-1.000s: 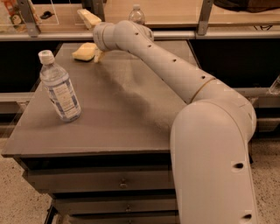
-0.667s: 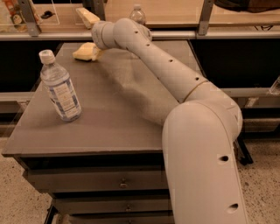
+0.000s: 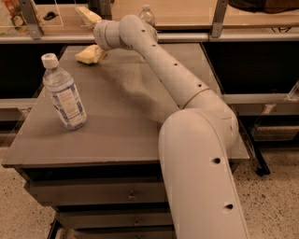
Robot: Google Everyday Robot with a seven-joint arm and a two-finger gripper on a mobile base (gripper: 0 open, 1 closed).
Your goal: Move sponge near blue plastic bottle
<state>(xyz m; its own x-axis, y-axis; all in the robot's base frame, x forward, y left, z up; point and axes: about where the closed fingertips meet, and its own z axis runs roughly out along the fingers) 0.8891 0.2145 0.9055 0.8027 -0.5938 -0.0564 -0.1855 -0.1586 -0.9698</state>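
Observation:
The pale-yellow sponge (image 3: 88, 54) lies at the far left corner of the grey table (image 3: 121, 116). The blue plastic bottle (image 3: 65, 94), clear with a white cap and a blue-and-white label, stands upright near the table's left edge, well in front of the sponge. My gripper (image 3: 100, 47) is at the end of the long white arm, right at the sponge's right side, mostly hidden behind the wrist (image 3: 107, 33). I cannot tell whether it touches the sponge.
A slimmer clear bottle (image 3: 147, 14) stands at the table's far edge, behind the arm. One of my gripper's pale-yellow fingers shows by the back rail. My arm's bulky base (image 3: 201, 163) covers the table's front right. Drawers (image 3: 98, 196) lie below the tabletop.
The arm's lower part has swung a little to the left and nearer the camera. The wrist stays by the sponge. Sponge and bottle have not moved.

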